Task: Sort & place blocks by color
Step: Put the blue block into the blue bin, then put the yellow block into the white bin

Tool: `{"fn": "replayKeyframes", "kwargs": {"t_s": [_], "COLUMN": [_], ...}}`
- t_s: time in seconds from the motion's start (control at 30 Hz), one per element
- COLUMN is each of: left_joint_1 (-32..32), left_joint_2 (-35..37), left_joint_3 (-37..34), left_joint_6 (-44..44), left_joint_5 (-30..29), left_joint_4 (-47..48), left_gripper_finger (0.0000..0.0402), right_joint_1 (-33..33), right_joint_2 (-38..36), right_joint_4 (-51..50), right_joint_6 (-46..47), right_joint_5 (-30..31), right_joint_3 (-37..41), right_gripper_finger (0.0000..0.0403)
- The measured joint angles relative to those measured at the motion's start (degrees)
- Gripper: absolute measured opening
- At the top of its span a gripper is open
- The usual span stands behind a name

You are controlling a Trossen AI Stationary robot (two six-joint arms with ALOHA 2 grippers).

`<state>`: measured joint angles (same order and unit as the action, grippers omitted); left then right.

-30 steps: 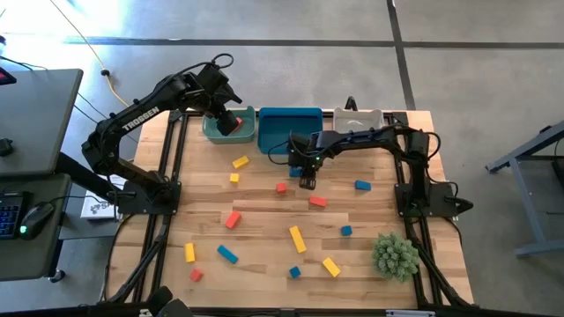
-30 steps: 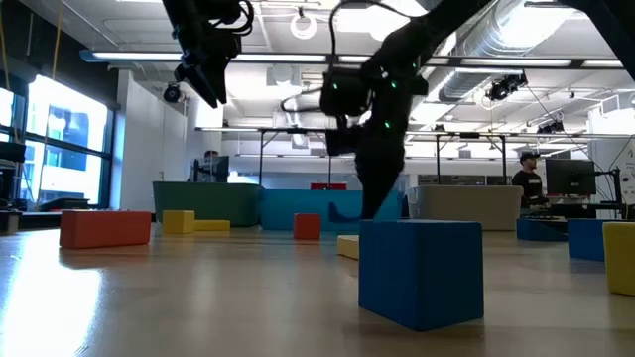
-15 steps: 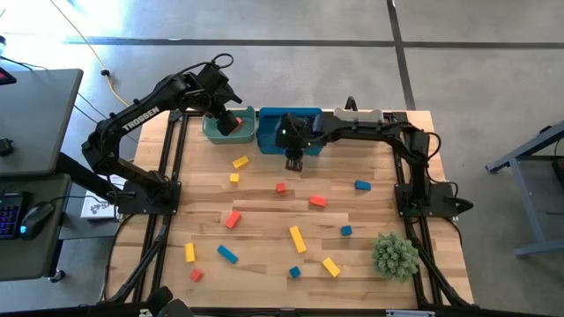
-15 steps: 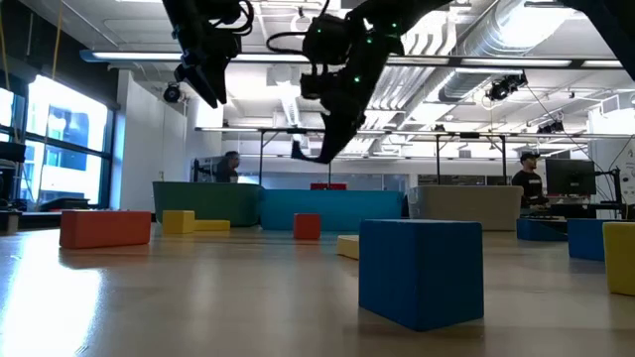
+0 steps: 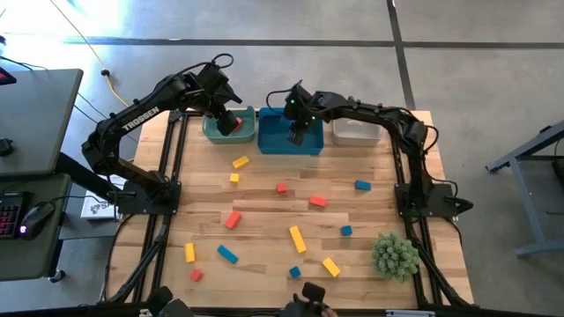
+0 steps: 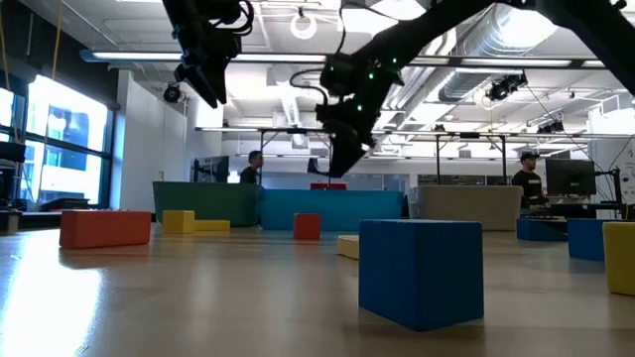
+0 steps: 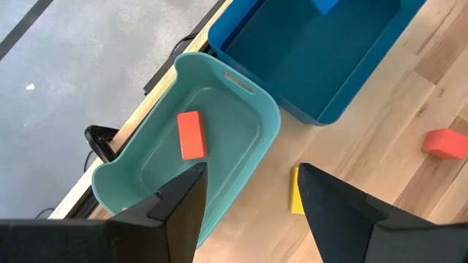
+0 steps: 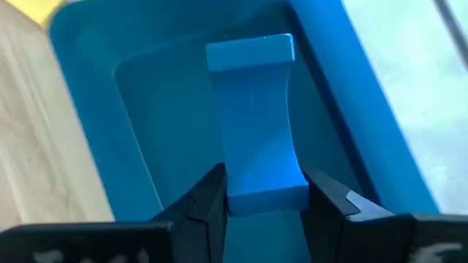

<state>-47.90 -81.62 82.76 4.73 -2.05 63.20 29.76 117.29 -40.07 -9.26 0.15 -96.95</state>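
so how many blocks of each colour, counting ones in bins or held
yellow blocks: 5
red blocks: 5, one in the teal bin
blue blocks: 5, one held by the right gripper
total: 15

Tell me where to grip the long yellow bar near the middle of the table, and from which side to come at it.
Grip the long yellow bar across its narrow width at mid-length, coming straight down from above. It lies flat and slanted on the table, so turn the fingers square to its long axis. Its long sides look free of neighbours, so the fingers should fit.
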Motion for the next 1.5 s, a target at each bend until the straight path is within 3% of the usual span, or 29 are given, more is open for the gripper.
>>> {"fn": "replayKeyframes", "kwargs": {"t_s": [0.27,0.6,0.83,1.17,1.5], "left_joint_1": [0.00,0.00,0.00,0.46,5.07], "left_joint_2": [0.00,0.00,0.00,0.04,0.02], "left_joint_3": [0.00,0.00,0.00,-0.94,-7.83], "left_joint_6": [0.00,-3.10,-4.55,-18.62,-24.67], "left_joint_5": [-0.08,-0.10,-0.18,-0.08,0.34], "left_joint_4": [0.13,0.22,0.24,6.34,7.30], "left_gripper_finger": [0.0204,0.0205,0.0225,0.0243,0.0241], "right_joint_1": [0.63,0.50,0.31,-1.33,-1.86], "right_joint_2": [3.16,3.27,3.27,3.24,3.16], "right_joint_4": [-1.21,-1.67,-2.94,-14.70,-17.61], "right_joint_6": [0.25,-1.72,-1.06,4.35,9.29], "right_joint_5": [-0.42,3.40,3.33,3.29,3.28], "right_joint_3": [0.02,0.04,-0.33,-10.10,-16.58], "right_gripper_finger": [0.0114,0.0180,0.0188,0.0189,0.0190]}}
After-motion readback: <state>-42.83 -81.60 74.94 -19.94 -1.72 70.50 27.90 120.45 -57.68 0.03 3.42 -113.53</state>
